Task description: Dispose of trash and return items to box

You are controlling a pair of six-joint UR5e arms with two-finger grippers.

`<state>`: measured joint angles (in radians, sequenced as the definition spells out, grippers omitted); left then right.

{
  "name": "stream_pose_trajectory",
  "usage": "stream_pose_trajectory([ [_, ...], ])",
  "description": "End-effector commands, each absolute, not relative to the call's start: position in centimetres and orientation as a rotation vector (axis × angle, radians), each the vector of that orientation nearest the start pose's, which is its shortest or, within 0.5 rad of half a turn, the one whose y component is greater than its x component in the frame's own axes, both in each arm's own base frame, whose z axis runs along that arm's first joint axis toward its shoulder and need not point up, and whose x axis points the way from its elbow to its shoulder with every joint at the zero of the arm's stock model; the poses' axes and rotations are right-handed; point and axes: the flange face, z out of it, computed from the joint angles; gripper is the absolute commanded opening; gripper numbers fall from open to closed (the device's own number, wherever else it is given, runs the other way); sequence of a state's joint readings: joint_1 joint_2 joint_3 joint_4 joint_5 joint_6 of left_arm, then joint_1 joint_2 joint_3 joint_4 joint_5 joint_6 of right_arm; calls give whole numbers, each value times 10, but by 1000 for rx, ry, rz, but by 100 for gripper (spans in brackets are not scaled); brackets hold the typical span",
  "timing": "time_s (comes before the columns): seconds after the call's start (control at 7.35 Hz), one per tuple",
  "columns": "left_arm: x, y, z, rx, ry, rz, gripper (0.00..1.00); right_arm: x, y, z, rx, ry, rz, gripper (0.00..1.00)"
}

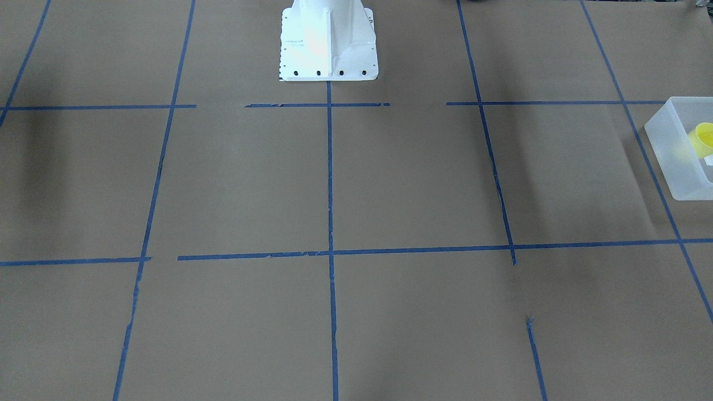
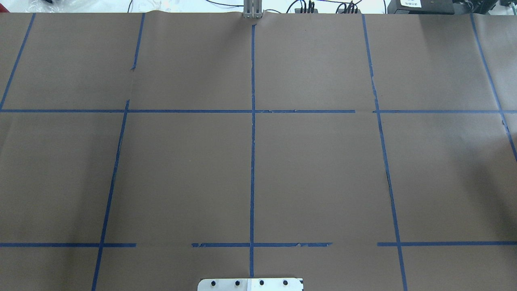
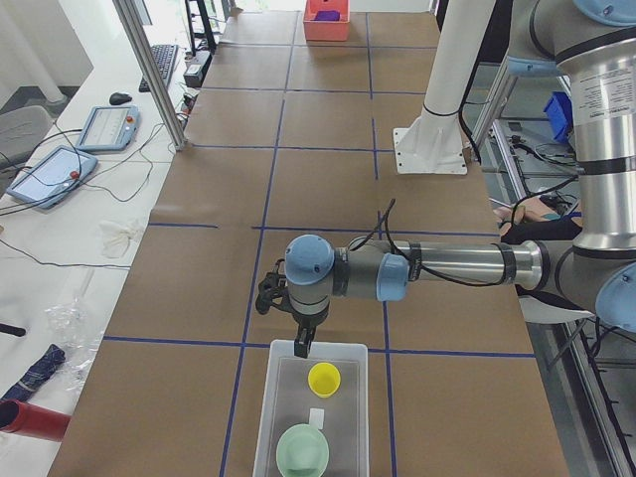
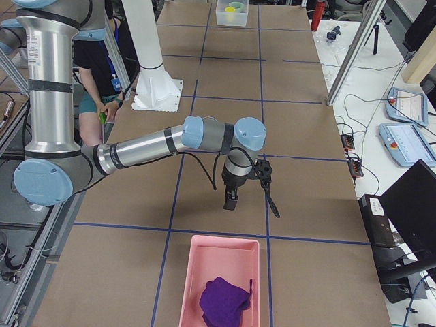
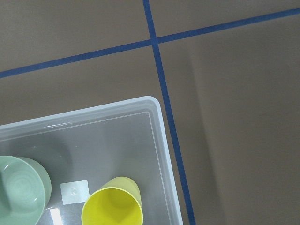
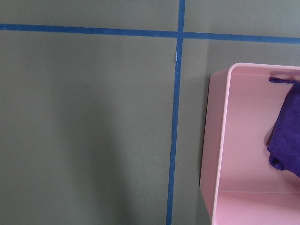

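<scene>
The yellow cup (image 5: pixel 112 207) and the pale mint-green bowl (image 5: pixel 21 190) stand upright inside the frosted-white box (image 5: pixel 159 140), with a small white label (image 5: pixel 74 192) between them. In the exterior left view the box (image 3: pixel 356 397) holds the cup (image 3: pixel 324 379) and the bowl (image 3: pixel 303 449). My left gripper (image 3: pixel 301 345) hangs just above the box's far rim; I cannot tell whether it is open or shut. My right gripper (image 4: pixel 230 200) hovers over the table short of the pink bin; I cannot tell its state either. Nothing shows between the fingers of either.
A pink bin (image 4: pixel 194 272) at the table's right end holds a crumpled purple cloth (image 4: pixel 223 301); it also shows in the right wrist view (image 6: pixel 215 140). A white post stands at the middle of the table's long edge. Blue tape lines grid the brown paper. An operator stands behind the robot.
</scene>
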<state>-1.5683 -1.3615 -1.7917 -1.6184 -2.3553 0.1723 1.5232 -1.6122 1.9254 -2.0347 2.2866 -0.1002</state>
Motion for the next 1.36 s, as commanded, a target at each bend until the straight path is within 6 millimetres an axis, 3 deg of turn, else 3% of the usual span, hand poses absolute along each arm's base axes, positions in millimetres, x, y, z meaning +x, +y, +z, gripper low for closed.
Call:
stream_pose_trajectory([
  [0.0,-68,-406,633,139,775,180,100,43,-443,561,-137,-720,-94,100],
  [0.14,-72,-403,631,146,774,171,100,44,-435,571,-105,-723,-103,100],
  [0.41,-77,-400,633,145,774,159,100,43,-420,622,-35,-742,-125,100],
  [0.54,-77,-400,633,145,774,159,100,44,-417,635,-35,-744,-123,100],
  [1.22,-78,-401,627,158,773,159,100,44,-415,642,-48,-741,-120,100],
])
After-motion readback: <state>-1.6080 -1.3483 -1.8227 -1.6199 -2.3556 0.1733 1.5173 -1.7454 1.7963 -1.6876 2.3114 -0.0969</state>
